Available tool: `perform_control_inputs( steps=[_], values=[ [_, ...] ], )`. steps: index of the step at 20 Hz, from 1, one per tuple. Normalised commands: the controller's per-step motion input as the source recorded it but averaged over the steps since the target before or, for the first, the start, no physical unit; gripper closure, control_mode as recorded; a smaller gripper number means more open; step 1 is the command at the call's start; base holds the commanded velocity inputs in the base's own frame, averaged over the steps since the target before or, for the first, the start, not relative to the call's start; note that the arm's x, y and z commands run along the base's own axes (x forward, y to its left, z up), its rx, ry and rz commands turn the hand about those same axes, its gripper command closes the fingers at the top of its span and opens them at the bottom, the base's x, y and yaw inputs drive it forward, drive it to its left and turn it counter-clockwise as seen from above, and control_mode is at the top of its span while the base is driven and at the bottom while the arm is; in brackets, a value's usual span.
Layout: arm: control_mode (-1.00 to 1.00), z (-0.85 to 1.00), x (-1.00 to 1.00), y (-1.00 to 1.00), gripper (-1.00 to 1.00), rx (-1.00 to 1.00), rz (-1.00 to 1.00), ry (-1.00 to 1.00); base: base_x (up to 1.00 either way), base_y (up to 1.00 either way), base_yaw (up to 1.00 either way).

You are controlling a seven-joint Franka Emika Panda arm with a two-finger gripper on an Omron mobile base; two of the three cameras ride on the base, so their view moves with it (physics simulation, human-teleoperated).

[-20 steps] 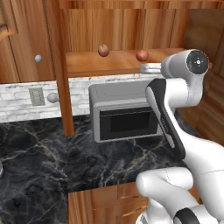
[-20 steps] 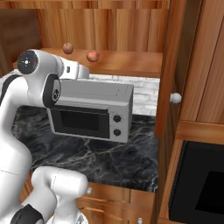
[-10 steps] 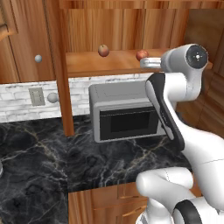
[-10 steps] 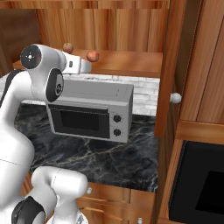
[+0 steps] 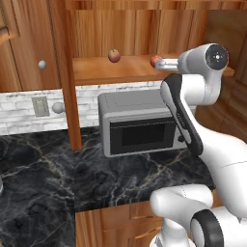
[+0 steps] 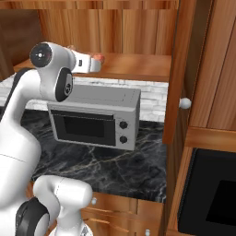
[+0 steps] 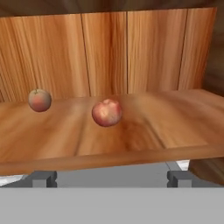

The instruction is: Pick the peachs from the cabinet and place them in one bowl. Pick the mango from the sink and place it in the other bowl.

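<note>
Cabinet shelf (image 7: 144, 127): apple (image 7: 106, 112) before tool (image 7: 107, 177).

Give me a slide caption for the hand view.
Open pincer faces the cabinet shelf, lined up on the nearer apple; a peach sits farther back.

Arm (image 5: 212, 144): glossy white rounded shells, dark grey joint bands, round grey end cap, bulbous white base.
</note>
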Motion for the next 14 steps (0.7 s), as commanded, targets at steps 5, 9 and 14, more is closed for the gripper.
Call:
perform_control_inputs(
  steps=[5, 9, 14],
  values=[
    [-1.0, 0.08, 0.17, -0.1, -1.0, 0.0, 0.05, 0.0, 0.0, 0.0, 0.0],
    [-1.0, 0.04, 0.16, -0.03, -1.0, 0.0, 0.06, 0.0, 0.0, 0.0, 0.0],
    [-1.0, 0.0, 0.14, 0.03, -1.0, 0.0, 0.07, 0.01, 0.0, 0.0, 0.0]
  ],
)
